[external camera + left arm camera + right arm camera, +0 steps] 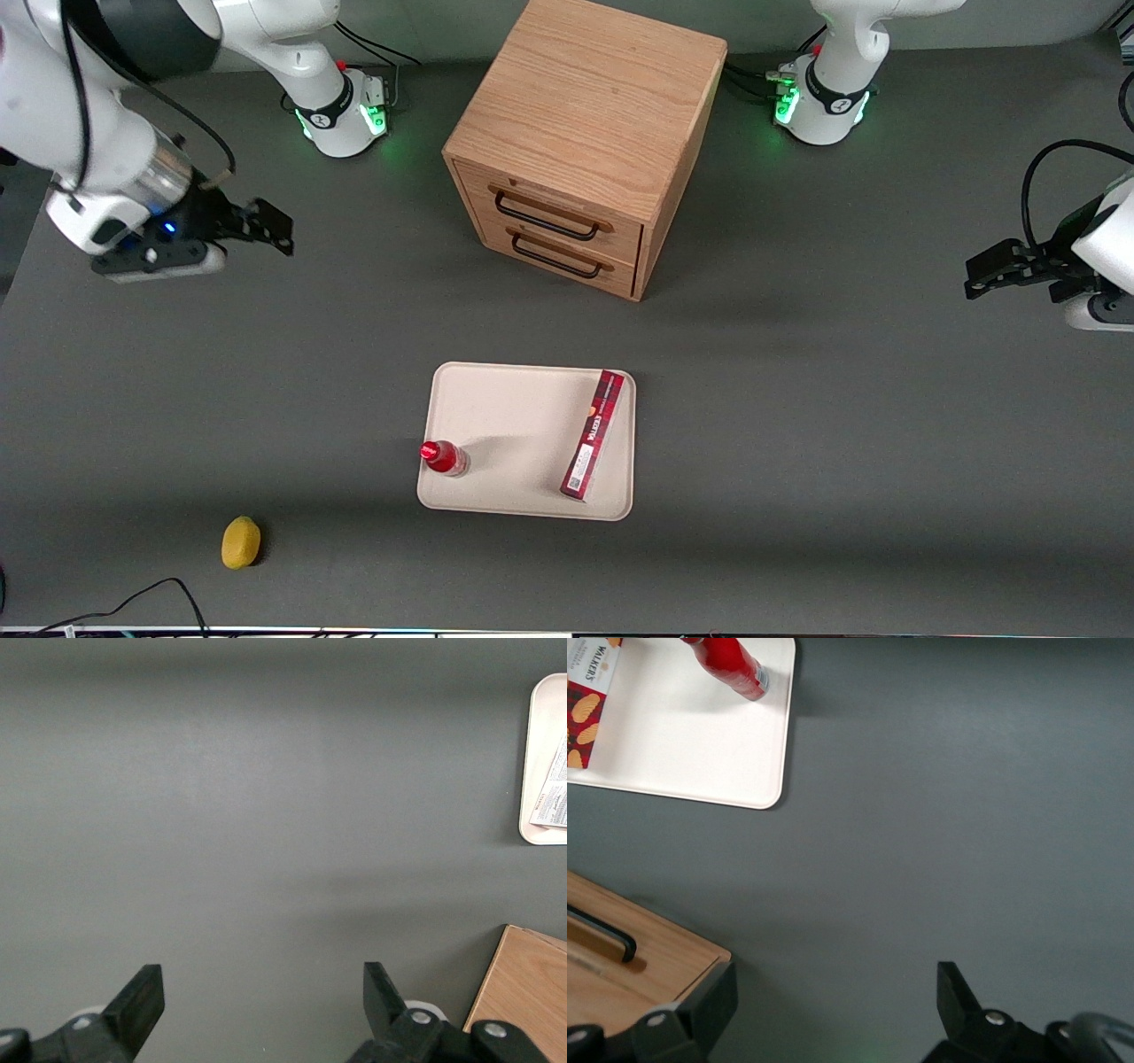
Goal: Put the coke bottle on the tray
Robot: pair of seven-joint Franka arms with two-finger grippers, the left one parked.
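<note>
We see coke bottle (444, 458) upright on tray (514, 408), at edge toward working arm, well apart from cookie box (592, 434). End effector (266, 228) wide, empty, raised over tabletop (797, 399) far from tray. We judge placement done.

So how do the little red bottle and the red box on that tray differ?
The coke bottle stands upright at the tray's edge; the red box lies long and flat. The bottle is much smaller. Both are red and rest on the tray, well away from the open gripper.
</note>
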